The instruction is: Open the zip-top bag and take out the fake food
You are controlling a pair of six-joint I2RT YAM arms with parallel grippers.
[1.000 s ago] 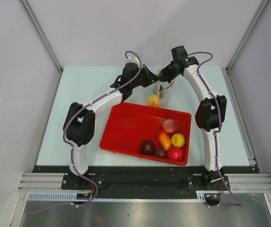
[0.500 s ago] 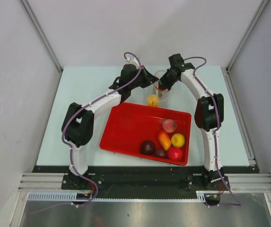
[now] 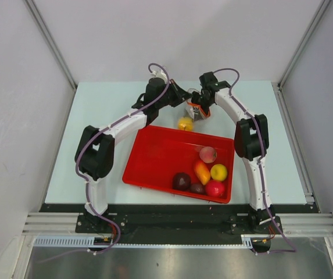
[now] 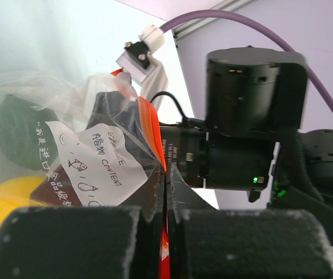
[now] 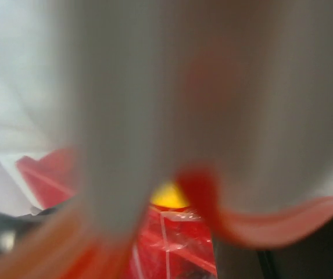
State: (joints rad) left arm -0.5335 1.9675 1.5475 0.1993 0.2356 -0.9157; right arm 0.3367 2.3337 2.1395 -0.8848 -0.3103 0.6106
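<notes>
Far left in the top view, my left arm reaches across the table toward the far middle. The left gripper is closed. In its wrist view the two fingers stand almost together, with bag film and the orange zip strip pinched in the narrow slit between them. The bag hangs above the table between the two grippers, just beyond the far rim of the tray, and carries a white label. A yellow fruit sits below the bag, just beside that rim. In the left wrist view it shows through the film, but I cannot tell whether it is inside the bag. The right gripper meets the bag from the right. Its wrist view is filled with blurred film and zip strip and the fingers are hidden, but the gripper is about half open and does not grip. Six pieces lie in the right end of the tray, well apart from the bag: a maroon piece, a small dark piece, an orange piece, a pink piece, a red piece and a yellow ball.
</notes>
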